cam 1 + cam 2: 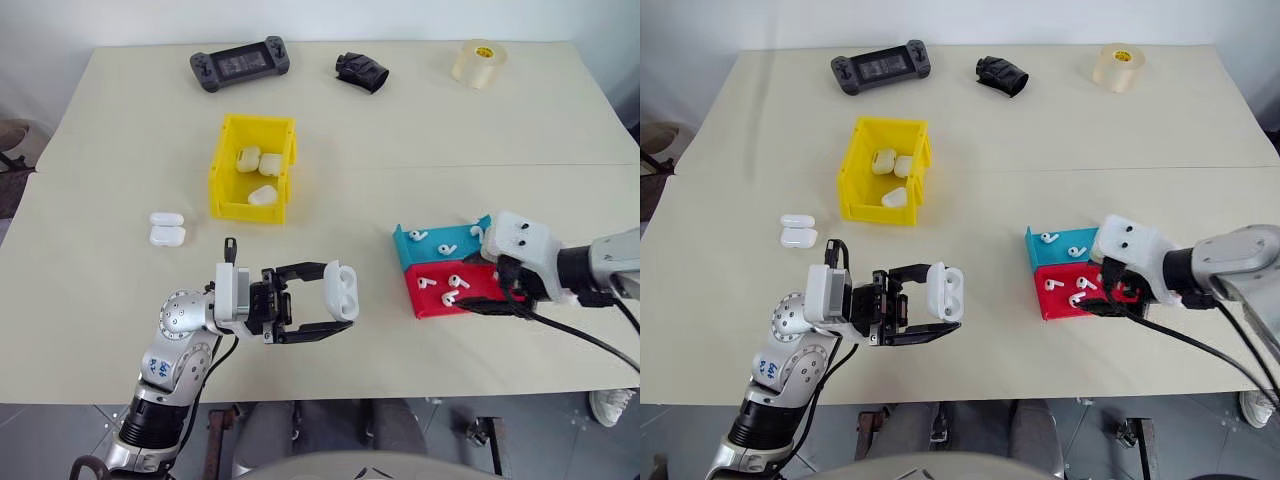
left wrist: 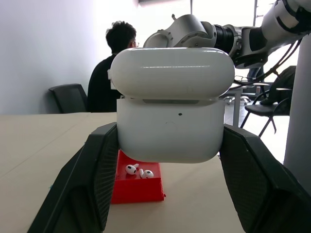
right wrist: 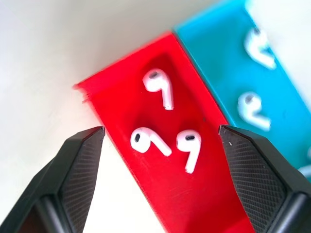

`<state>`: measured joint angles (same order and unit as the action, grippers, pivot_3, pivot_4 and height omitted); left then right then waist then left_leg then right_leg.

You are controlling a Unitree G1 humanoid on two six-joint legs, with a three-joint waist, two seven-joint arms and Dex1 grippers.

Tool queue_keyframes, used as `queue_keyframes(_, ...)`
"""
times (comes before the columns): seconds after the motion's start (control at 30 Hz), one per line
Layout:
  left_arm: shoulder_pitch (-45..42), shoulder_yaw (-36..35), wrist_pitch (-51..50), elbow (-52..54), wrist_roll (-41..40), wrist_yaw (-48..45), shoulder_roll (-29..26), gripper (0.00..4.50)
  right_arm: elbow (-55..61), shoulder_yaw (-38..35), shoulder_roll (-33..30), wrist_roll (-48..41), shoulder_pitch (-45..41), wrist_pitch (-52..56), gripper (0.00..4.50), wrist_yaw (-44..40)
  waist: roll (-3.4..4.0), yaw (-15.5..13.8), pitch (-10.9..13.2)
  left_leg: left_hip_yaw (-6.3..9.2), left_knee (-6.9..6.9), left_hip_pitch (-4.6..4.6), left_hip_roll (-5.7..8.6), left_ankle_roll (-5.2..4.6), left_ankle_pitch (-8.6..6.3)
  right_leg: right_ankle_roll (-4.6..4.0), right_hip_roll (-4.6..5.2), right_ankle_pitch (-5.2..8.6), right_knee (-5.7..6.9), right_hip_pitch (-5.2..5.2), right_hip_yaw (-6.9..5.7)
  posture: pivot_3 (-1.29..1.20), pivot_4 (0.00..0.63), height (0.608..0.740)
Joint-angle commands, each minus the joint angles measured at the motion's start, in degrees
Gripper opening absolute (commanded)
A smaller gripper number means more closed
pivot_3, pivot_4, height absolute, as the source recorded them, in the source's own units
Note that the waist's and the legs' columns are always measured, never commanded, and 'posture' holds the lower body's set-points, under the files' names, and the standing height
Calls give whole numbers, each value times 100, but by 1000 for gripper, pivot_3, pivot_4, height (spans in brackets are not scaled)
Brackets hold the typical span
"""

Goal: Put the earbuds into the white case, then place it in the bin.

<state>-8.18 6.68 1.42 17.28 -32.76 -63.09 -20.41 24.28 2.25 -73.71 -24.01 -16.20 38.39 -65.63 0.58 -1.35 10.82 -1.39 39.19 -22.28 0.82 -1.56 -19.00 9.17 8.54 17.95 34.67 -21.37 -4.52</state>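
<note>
My left gripper (image 1: 336,299) is shut on a white case (image 1: 342,290) and holds it above the table near the front edge, with the lid (image 2: 172,73) flipped up. Off to the right, my right gripper (image 3: 160,145) hangs open just above the red tray (image 1: 478,284), its fingers either side of three earbuds (image 3: 148,141) lying in it. More earbuds (image 1: 447,249) lie in the blue tray (image 1: 405,247) just behind. The yellow bin (image 1: 225,180) stands at the centre left with three white cases (image 1: 248,159) inside. One more case lies open on the table left of the bin.
Along the table's far edge lie a black game controller (image 1: 240,64), a black crumpled object (image 1: 362,71) and a roll of clear tape (image 1: 479,63). In the left wrist view a person (image 2: 104,82) sits in the background beyond the table.
</note>
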Motion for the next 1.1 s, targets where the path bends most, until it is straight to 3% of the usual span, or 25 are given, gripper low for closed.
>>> queue_keyframes(0.03,36,-6,49,203,-47,43,8,2753,-199,107,-113,330,-33,-932,3889,-616,0,2,0,-1,0,0,-2,0,0,0,0,0,0,0,0,0,150,740)
queue_keyframes(0.2,35,28,39,241,-49,61,31,2753,-458,856,100,912,-528,-1672,3889,-1326,1,12,0,0,0,2,-4,0,0,0,0,0,0,0,1,0,150,740)
queue_keyframes(0.4,79,24,29,296,-58,69,-5,2753,-899,1434,485,1639,-949,-2301,3889,-1616,0,-1,0,3,2,1,-4,1,0,0,0,0,0,0,0,0,150,740)
queue_keyframes(0.83,206,4,-23,480,-58,203,-68,2753,-1663,1558,803,2404,-1206,-3221,3889,-1916,1,8,0,3,2,2,-3,1,0,0,1,0,0,0,-1,0,150,740)
queue_keyframes(0.93,227,-3,-39,514,-62,221,-79,2753,-1713,1551,865,2446,-1222,-3288,3384,-1965,0,9,0,2,2,3,-4,1,1,0,0,0,1,0,-1,0,150,740)
queue_keyframes(1.0,244,-4,-51,541,-63,240,-85,2753,-1731,1555,912,2480,-1220,-3337,2767,-1977,0,7,0,3,2,3,-4,1,1,0,0,0,2,0,-1,0,150,740)
queue_keyframes(1.1,278,-7,-73,591,-72,270,-101,2753,-1777,1553,956,2543,-1220,-3427,2767,-1979,0,4,0,3,2,2,-3,1,1,0,1,0,0,1,-1,0,150,740)
